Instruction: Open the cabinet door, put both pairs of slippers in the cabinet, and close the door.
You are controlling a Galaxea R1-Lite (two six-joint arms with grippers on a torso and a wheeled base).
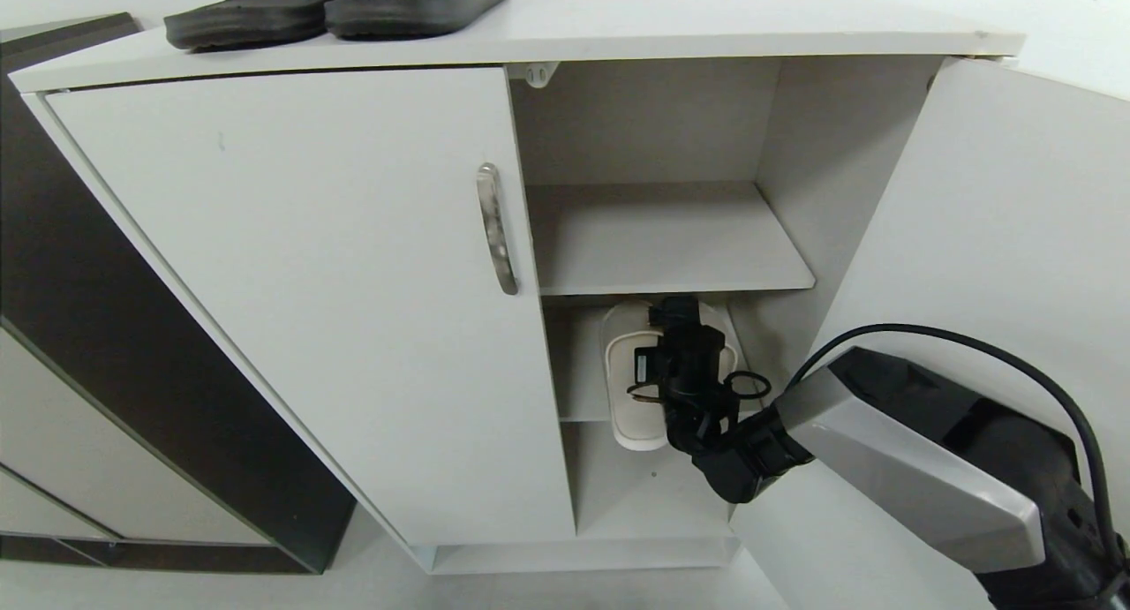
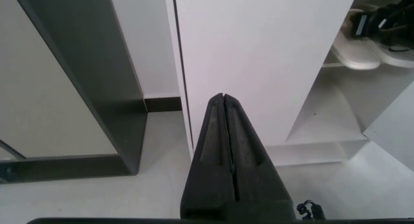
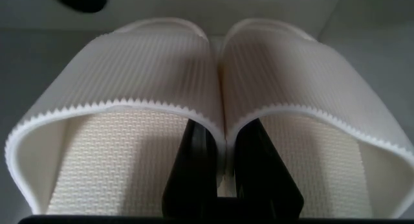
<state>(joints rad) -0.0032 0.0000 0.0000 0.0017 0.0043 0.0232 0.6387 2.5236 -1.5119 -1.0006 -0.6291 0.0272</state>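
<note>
A pair of white slippers lies side by side on the lower shelf of the white cabinet, heels sticking out past the shelf's front edge. My right gripper reaches into that compartment and is shut on the slippers' two inner walls, one finger inside each slipper. A pair of black slippers sits on the cabinet top at the left. My left gripper is shut on nothing, low in front of the cabinet's closed left door. The white slippers also appear in the left wrist view.
The right door stands swung open beside my right arm. The left door with its metal handle is closed. The upper shelf and bottom compartment are bare. A dark and white cabinet stands to the left.
</note>
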